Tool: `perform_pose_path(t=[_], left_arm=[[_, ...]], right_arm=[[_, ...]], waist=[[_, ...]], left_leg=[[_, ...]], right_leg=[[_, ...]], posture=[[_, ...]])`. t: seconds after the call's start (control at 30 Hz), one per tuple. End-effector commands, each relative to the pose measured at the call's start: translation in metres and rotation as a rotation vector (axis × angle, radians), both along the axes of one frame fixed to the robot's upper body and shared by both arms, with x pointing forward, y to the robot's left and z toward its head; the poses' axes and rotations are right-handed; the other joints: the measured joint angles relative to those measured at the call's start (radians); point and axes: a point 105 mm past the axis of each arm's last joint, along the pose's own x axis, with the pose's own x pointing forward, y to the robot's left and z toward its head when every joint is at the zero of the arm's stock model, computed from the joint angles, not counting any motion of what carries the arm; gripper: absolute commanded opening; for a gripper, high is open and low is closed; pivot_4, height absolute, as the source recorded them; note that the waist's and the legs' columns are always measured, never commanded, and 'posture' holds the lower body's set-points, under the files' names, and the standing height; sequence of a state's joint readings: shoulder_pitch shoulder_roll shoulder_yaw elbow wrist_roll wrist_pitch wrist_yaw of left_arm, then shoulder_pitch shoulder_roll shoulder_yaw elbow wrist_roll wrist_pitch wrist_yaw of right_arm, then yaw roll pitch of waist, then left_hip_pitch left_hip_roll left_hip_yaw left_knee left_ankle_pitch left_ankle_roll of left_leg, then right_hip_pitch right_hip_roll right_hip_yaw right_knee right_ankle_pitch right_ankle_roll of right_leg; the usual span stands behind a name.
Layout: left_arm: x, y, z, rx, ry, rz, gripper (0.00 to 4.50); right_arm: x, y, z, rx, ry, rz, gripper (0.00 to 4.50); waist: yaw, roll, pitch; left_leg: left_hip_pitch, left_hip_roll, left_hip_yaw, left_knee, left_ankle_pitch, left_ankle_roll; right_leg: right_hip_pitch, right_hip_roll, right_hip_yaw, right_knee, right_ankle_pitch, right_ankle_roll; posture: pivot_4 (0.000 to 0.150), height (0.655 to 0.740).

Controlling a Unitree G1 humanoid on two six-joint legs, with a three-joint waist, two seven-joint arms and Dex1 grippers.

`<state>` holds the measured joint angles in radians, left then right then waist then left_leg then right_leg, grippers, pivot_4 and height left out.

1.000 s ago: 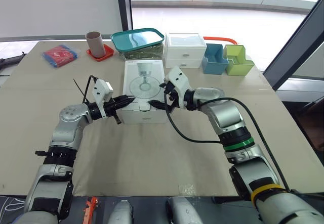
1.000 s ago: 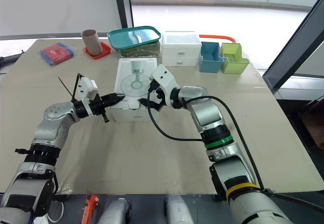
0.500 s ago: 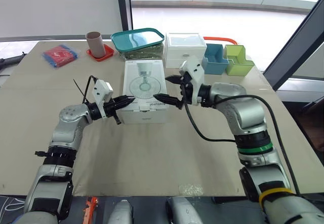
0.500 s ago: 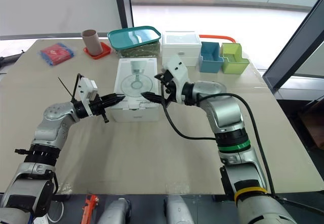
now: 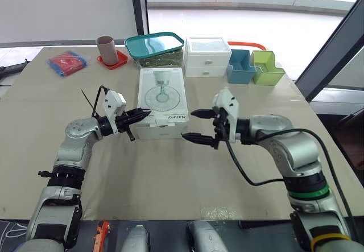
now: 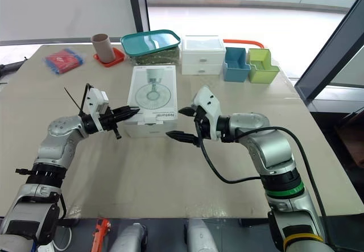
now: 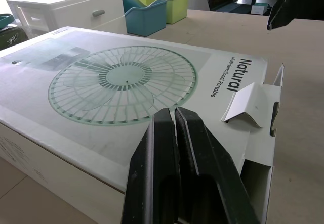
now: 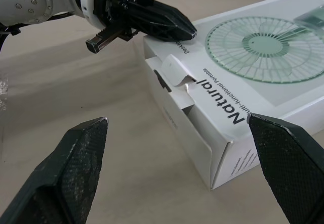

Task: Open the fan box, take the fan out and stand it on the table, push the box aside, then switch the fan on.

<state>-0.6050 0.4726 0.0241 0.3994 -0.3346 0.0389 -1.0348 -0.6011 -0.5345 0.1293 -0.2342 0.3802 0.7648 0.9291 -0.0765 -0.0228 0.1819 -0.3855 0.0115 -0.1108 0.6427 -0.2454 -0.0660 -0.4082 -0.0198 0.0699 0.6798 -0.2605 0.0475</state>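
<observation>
A: Okay, where do we put the fan box [image 5: 162,101]?
B: Flat on the desk [image 5: 170,178], about the middle, fan drawing facing up, the "Natural" end toward the robot.
A: Shut?
B: Not quite. We see the tuck flap [image 7: 248,102] at that near end popped up and bent, with a gap under it. The rest of the box looks closed.
A: Left end effector [image 5: 147,112]?
B: Fingers pressed together, holding nothing. The tip sits at the box's near-left corner, right over the top edge. We cannot tell whether it touches the card.
A: Right end effector [image 5: 187,124]?
B: Fingers spread wide, nothing between them. It hangs just beside the box's near-right corner, off the box, tips pointing toward the left arm. Both fingers are at about the same height, one nearer the robot than the other, well above the desk.
A: Around the box?
B: Just behind it we have a teal-lidded container [image 5: 154,46], and to the right of that a white drawer unit [image 5: 207,56], then a blue bin [image 5: 242,67] and a green bin [image 5: 267,67] side by side. Left of the container there is a brown cup [image 5: 106,47] on a red coaster [image 5: 114,62]. Further left a red and blue packet [image 5: 67,62] lies well apart from the box.
</observation>
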Motion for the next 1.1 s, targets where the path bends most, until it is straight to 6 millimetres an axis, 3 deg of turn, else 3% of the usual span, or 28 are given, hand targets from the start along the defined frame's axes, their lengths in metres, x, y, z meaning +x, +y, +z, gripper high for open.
perform_pose_path(t=[0.03,0.17,0.4,0.57,0.8,1.1], left_arm=[[-0.001,0.003,-0.006,0.021,0.012,0.008,0.19],[-0.001,0.003,-0.006,0.021,0.010,0.010,0.19],[-0.006,0.007,-0.001,0.019,0.012,-0.007,0.19],[-0.004,0.011,0.000,0.032,0.013,0.000,0.19],[-0.001,0.010,0.004,0.042,0.001,-0.002,0.19],[-0.006,0.020,0.011,0.052,0.019,-0.042,0.19]], right_arm=[[-0.009,0.010,0.002,-0.003,-0.025,0.057,4.50],[-0.017,0.015,-0.008,-0.026,-0.003,0.102,4.50],[-0.014,0.019,-0.022,-0.055,0.012,0.094,4.50],[-0.021,0.017,-0.028,-0.077,0.024,0.127,4.50],[-0.039,0.022,-0.051,-0.136,0.058,0.186,4.50],[-0.014,0.005,-0.048,-0.098,0.092,0.048,4.50]], waist=[[0.000,0.000,0.000],[0.000,0.000,0.000],[0.000,0.000,0.000],[0.000,0.000,0.000],[0.000,0.000,0.000],[0.000,0.000,0.000]], left_leg=[[0.000,0.000,0.000,0.000,0.000,0.000],[0.000,0.000,0.000,0.000,0.000,0.000],[0.000,0.000,0.000,0.000,0.000,0.000],[0.000,0.000,0.000,0.000,0.000,0.000],[0.000,0.000,0.000,0.000,0.000,0.000],[0.000,0.000,0.000,0.000,0.000,0.000]], right_leg=[[0.000,0.000,0.000,0.000,0.000,0.000],[0.000,0.000,0.000,0.000,0.000,0.000],[0.000,0.000,0.000,0.000,0.000,0.000],[0.000,0.000,0.000,0.000,0.000,0.000],[0.000,0.000,0.000,0.000,0.000,0.000],[0.000,0.000,0.000,0.000,0.000,0.000]], posture=[[0.150,0.7400],[0.150,0.7400],[0.150,0.7400],[0.150,0.7400],[0.150,0.7400],[0.150,0.7400]])
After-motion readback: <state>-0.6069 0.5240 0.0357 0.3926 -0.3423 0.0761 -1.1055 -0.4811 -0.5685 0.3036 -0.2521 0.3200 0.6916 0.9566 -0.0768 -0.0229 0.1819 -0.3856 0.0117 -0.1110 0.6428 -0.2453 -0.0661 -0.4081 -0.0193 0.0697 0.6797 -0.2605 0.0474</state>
